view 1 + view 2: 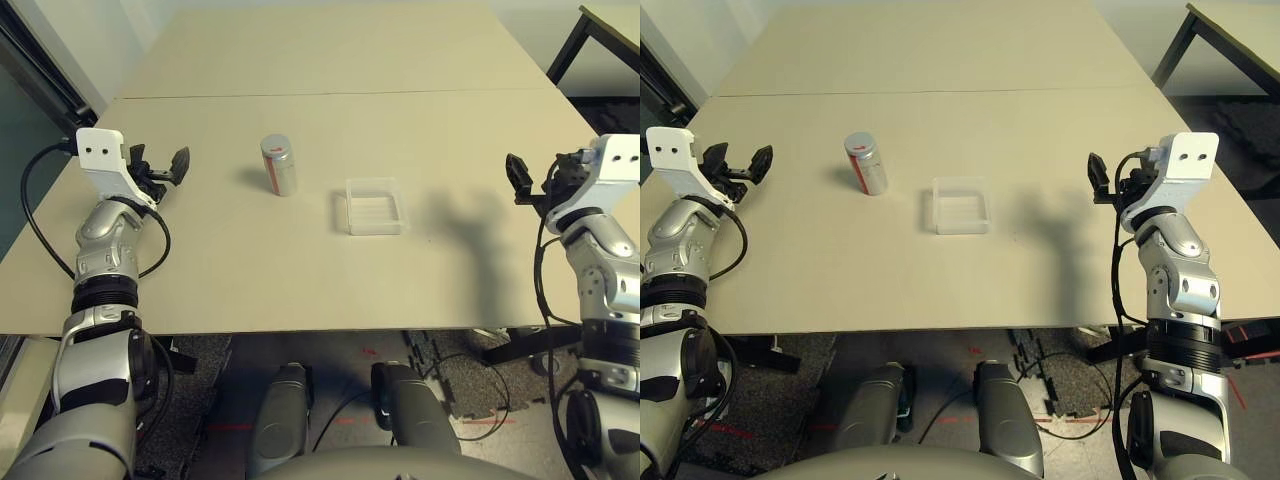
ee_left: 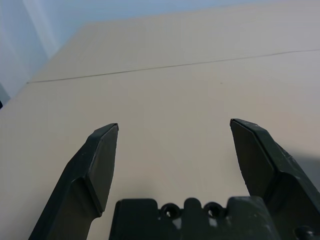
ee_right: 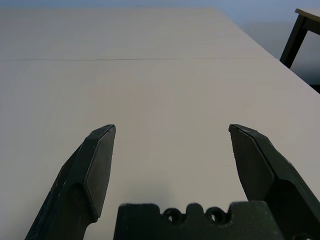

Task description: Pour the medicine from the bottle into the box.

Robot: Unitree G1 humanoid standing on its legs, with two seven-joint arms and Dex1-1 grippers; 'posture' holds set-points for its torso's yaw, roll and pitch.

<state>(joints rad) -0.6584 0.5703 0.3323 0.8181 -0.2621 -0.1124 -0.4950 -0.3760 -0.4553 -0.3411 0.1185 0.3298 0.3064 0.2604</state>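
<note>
From here, the box (image 1: 375,207), a clear, shallow, empty-looking tray, lies flat toward the front edge of the table (image 1: 300,290), about midway between its left and right edges. The left gripper (image 2: 174,122) is over by the left edge, fingers spread wide, holding nothing. Over by the right edge the right gripper (image 3: 172,126) is just as wide apart, nothing between its fingers either. A little farther from the front edge, between box and left gripper, the bottle (image 1: 279,166) stands upright, grey cap (image 1: 275,144) on top, touching neither.
</note>
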